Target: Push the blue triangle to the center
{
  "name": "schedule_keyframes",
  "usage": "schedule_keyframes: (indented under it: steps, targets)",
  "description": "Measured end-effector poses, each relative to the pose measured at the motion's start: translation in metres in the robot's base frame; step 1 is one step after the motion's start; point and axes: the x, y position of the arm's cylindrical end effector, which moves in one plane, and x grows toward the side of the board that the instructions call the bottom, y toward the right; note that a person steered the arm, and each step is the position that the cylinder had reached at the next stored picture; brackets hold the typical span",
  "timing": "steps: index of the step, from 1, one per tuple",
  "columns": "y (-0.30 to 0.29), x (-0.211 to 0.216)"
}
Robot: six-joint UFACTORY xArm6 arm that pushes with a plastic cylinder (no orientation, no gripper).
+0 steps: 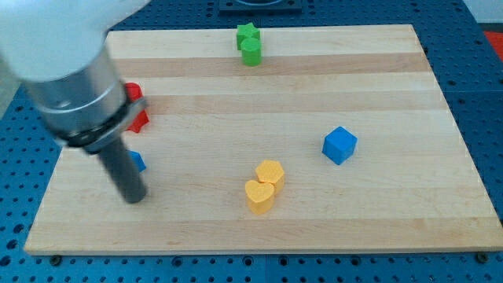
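The blue triangle [138, 162] lies near the board's left side, mostly hidden behind my rod, with only a small blue edge showing. My tip [134, 198] rests on the wooden board just below and slightly left of that block, close to it; I cannot tell if they touch. The arm's large grey body fills the view's top left.
A blue cube [339, 145] sits at the right of centre. A yellow hexagon [270, 172] and a yellow heart [259, 196] touch below centre. A green star [247, 34] and a green cylinder [251, 53] are at top centre. Red blocks [137, 107] lie partly hidden at the left.
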Motion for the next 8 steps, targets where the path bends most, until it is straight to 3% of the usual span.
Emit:
schedule_keyframes:
  steps: [1,2,4,6,8]
  targets:
    - [-0.055,-0.029]
    - [-0.031,-0.051]
    - [0.070,-0.039]
    - [0.104,-0.063]
    - [0.093,-0.122]
